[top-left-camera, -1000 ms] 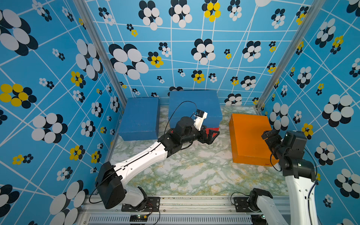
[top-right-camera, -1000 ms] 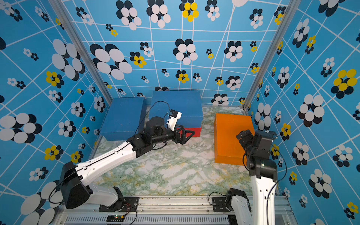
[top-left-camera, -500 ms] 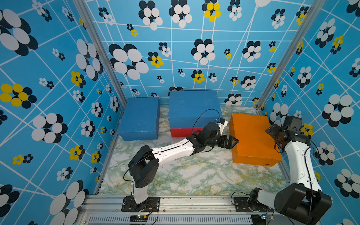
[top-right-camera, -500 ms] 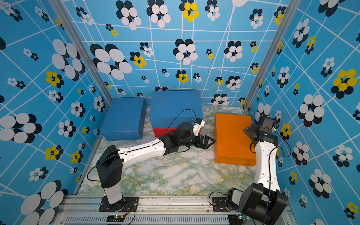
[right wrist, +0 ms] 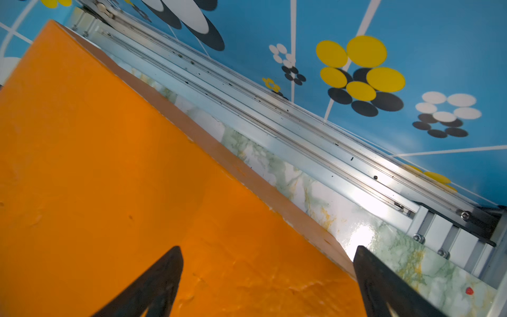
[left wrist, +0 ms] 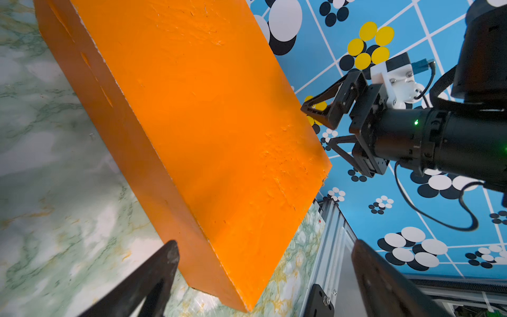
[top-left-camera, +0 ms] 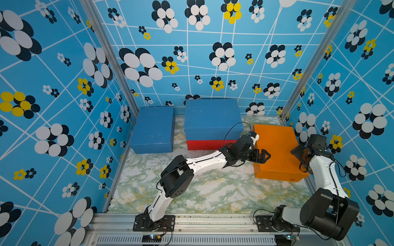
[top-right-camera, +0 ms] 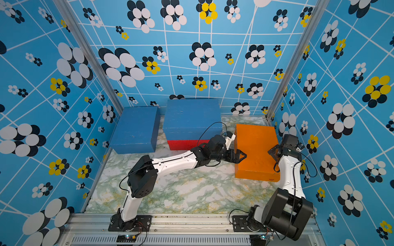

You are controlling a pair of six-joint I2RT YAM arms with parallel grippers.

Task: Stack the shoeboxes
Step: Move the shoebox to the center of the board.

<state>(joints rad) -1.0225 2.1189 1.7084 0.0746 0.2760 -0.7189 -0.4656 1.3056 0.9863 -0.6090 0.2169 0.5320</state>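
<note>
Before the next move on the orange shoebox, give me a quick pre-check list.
1. Left hand open: ok, jaws wide at the orange shoebox, on the side facing the stack.
2. Right hand open: ok, jaws wide at the opposite side.
3. Either hand touching the orange shoebox: cannot tell.
4. Orange shoebox flat on the table, lid closed: ok.
5. Landing spot: blue shoebox sits on the red shoebox, top bare: ok.
6. Other blue shoebox apart from the stack, back left: ok.
</note>
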